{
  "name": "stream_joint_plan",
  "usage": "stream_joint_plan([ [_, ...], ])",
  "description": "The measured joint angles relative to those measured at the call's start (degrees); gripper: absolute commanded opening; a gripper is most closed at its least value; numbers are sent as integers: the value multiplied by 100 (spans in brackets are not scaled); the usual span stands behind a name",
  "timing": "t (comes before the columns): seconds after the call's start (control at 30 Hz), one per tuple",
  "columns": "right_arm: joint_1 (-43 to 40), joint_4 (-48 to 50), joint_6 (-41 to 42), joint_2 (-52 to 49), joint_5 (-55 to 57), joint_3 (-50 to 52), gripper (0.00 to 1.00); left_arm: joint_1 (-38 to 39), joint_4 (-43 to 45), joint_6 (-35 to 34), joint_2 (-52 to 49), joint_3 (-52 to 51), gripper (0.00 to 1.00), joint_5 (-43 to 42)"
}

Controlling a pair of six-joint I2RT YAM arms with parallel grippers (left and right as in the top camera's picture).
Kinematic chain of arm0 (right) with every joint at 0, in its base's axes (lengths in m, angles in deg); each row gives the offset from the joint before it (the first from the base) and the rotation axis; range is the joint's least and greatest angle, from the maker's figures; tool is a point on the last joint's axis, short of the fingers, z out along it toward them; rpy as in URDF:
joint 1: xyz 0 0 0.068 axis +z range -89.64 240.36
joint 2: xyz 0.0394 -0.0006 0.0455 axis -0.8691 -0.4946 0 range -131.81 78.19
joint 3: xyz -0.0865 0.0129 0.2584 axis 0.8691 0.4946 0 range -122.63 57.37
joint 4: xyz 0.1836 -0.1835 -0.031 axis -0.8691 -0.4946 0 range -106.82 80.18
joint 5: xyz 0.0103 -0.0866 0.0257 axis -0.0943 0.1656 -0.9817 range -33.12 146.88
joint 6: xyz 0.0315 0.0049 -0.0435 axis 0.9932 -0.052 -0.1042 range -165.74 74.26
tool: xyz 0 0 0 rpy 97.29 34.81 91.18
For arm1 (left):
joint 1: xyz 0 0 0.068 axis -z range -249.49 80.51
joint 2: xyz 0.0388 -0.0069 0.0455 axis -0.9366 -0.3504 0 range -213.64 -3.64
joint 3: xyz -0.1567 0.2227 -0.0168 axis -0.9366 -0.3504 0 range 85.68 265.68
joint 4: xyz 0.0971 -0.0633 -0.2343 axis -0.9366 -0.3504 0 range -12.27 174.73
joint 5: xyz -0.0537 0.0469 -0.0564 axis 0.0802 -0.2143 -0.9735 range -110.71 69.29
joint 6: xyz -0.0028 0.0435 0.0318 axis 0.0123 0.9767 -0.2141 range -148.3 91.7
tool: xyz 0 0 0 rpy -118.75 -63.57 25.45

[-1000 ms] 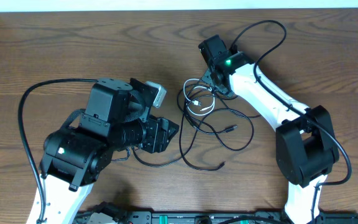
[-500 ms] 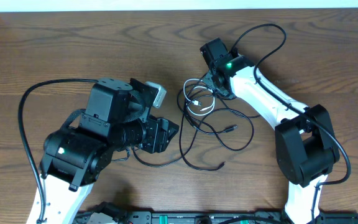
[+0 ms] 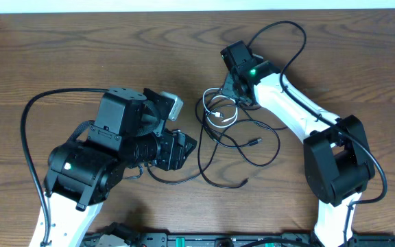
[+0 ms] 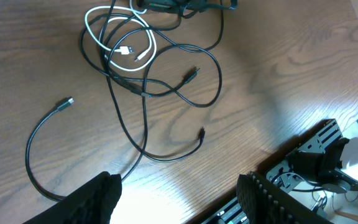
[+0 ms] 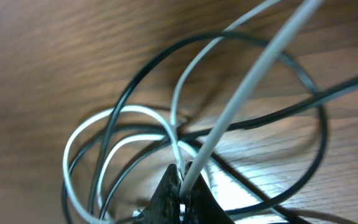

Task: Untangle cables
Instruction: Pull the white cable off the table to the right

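Note:
The cables lie in a tangle mid-table: thin black cords (image 3: 242, 140) looped over and under a coiled whitish cord (image 3: 219, 114). My right gripper (image 3: 233, 92) sits at the tangle's far edge, shut on the whitish cord. In the right wrist view its tips (image 5: 184, 171) pinch the whitish cord (image 5: 253, 81), with black loops (image 5: 303, 118) behind. My left gripper (image 3: 185, 144) hovers left of the tangle, open and holding nothing. From the left wrist view the tangle (image 4: 166, 93) lies ahead, and one black cord (image 4: 39, 134) curves toward the left finger (image 4: 98, 199).
Thick black cords run from the arms, one arching at the left (image 3: 29, 110) and one at the back right (image 3: 286, 31). A metal rail (image 3: 184, 240) lines the table's front edge, also seen as a rail (image 4: 309, 162) in the left wrist view.
My right gripper has closed on the whitish cord at the tangle's far edge. The left arm and the rest of the tangle have not moved.

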Motion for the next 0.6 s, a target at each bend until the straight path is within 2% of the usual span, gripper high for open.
stream_joint_plan([
  [0.2,0,-79,-546,595,-378,-35,1,0,0,0,-2,0,66,0],
  [0.6,0,247,-1587,3847,-380,-459,1,0,26,0,0,0,65,0],
])
